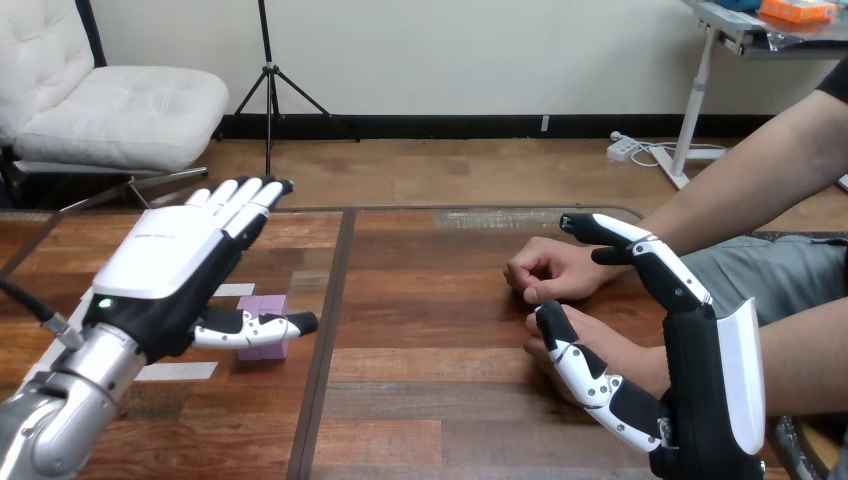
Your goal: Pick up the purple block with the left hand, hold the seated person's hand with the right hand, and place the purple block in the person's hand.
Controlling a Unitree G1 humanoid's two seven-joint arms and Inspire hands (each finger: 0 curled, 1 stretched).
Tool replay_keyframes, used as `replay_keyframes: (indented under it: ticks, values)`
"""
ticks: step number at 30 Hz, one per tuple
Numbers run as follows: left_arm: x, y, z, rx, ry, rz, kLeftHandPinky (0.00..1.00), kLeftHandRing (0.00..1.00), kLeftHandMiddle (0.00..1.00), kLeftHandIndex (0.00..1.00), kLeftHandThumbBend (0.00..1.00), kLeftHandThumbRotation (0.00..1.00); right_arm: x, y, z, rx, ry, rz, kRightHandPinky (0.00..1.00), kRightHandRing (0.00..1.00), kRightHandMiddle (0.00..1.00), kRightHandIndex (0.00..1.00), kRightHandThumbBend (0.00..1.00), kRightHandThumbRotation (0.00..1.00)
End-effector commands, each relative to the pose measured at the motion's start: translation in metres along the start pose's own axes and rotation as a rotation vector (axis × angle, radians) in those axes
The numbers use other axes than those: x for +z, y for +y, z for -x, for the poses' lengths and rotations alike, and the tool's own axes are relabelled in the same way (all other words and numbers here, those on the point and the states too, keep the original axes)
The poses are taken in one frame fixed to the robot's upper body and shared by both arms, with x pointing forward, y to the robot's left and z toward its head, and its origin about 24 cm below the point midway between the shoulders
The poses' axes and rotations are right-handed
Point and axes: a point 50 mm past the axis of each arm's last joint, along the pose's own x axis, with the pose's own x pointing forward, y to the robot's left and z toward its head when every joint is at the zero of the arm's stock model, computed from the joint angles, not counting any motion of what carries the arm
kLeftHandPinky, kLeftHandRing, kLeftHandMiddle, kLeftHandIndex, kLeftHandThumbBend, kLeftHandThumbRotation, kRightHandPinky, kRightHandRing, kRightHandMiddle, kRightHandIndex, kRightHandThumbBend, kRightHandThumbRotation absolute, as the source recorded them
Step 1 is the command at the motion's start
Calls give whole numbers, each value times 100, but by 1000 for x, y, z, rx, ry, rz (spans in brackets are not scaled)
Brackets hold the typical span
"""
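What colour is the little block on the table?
Purple. The block shows best in the head view, by the left hand.

Table (pixel 430 400): runs from near to far across the scene; a seam (pixel 322 340) runs near to far, left of centre.
Block (pixel 268 304): on the table, just left of the seam.
Strips (pixel 180 371): flat on the table, one near-left of the block, one just beside its far-left corner.
Left hand (pixel 165 260): over the table's left part, above and left of the block, thumb across the block's near side.
Person's farther hand (pixel 555 272): on the table, right of centre.
Person's nearer hand (pixel 600 350): just before the farther one.
Right hand (pixel 700 390): near right, thumb over the person's nearer hand, fingers reaching beside the farther hand's wrist.
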Motion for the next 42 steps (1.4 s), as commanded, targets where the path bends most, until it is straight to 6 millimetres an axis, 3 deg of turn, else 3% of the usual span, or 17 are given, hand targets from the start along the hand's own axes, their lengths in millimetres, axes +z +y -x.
replay_keyframes:
  ticks: [1, 16, 42]
  values:
    - [1, 18, -19, 27, -27, -28, 100, 100, 100, 99, 70, 56, 1, -1, -15, -23, -58, -2, 65, 72, 74, 72, 42, 35]
    - [-5, 14, -28, -37, -8, -14, 100, 99, 98, 97, 72, 54, 0, -1, -15, -24, -49, -4, 65, 72, 74, 72, 43, 35]
    - [-12, 7, -46, -153, 38, 24, 91, 95, 95, 94, 75, 51, 0, -2, -13, -16, -41, -7, 65, 72, 74, 72, 43, 36]
